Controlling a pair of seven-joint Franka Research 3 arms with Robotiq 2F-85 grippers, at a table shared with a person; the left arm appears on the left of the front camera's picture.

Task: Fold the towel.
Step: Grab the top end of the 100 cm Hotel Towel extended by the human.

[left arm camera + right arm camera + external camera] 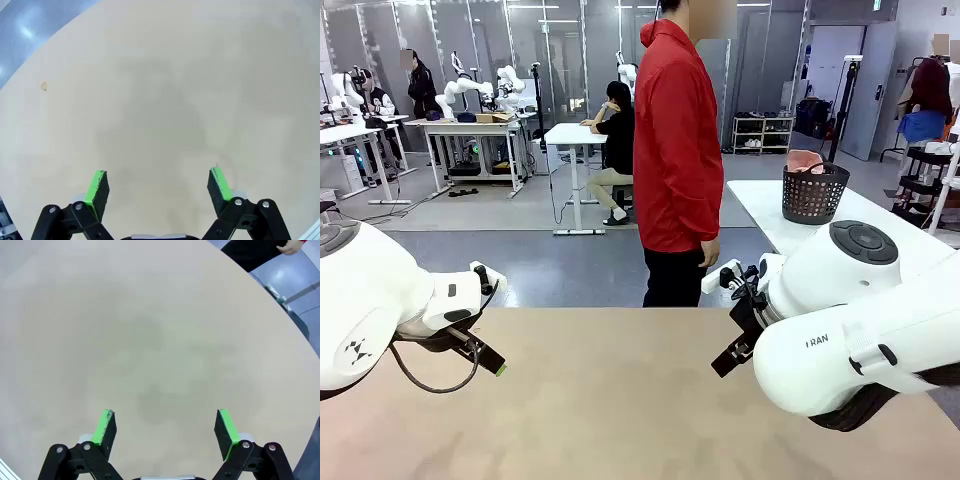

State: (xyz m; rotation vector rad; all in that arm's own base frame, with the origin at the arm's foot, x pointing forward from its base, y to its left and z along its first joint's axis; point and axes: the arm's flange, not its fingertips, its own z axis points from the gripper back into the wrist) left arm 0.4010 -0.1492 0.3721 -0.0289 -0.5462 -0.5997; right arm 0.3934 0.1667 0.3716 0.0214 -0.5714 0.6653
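A salmon-pink bundle, the towel [806, 161] as far as I can tell, pokes out of a black mesh basket [814, 197] on the white table at the far right. My left gripper [160, 186] hangs open over bare tan tabletop, nothing between its green pads. My right gripper [167, 429] is also open over bare tabletop. In the front view the left gripper [488, 360] hovers at the table's left and the right gripper [730, 356] at its right, both far from the basket.
A person in a red jacket [676, 140] stands at the far edge of the tan table [610, 400], arms down, one hand [710, 251] by the hip. The white side table [770, 215] carries the basket. Other people and desks fill the background.
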